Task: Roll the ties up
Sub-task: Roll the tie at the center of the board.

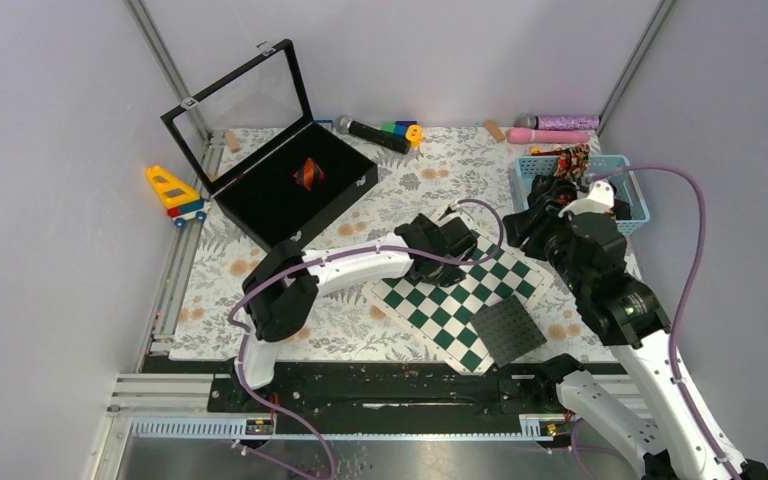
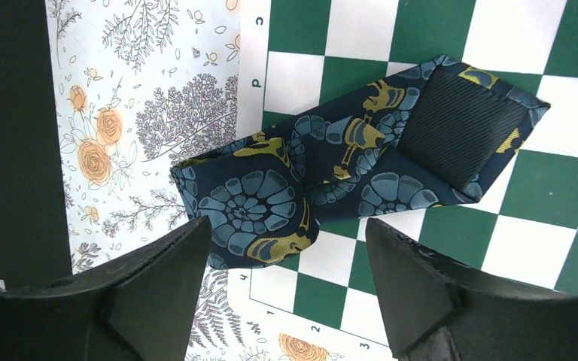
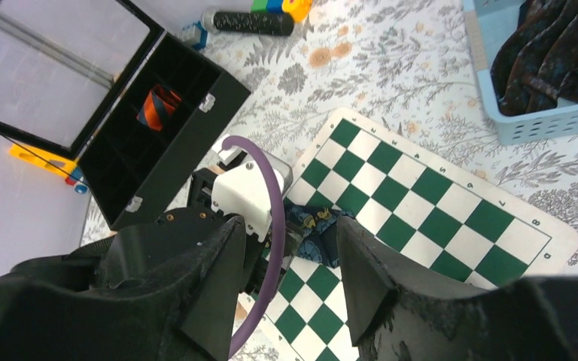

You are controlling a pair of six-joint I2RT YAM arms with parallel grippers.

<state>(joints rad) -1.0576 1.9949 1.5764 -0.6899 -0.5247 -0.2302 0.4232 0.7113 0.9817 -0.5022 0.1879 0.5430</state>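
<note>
With my left pincer (image 2: 286, 229) wide open and empty over the navy floral-print fabric necktie (image 2: 346, 158), half-folded on the corner of the green-and-white chequered board (image 2: 527, 195), and my right pincer (image 3: 290, 226) part open and empty, I judge rolling mid-step: next, pinch the folded end and turn it.

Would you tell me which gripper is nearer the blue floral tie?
Left. The left gripper hovers directly over the tie; the right gripper is farther off, near the basket.
</note>
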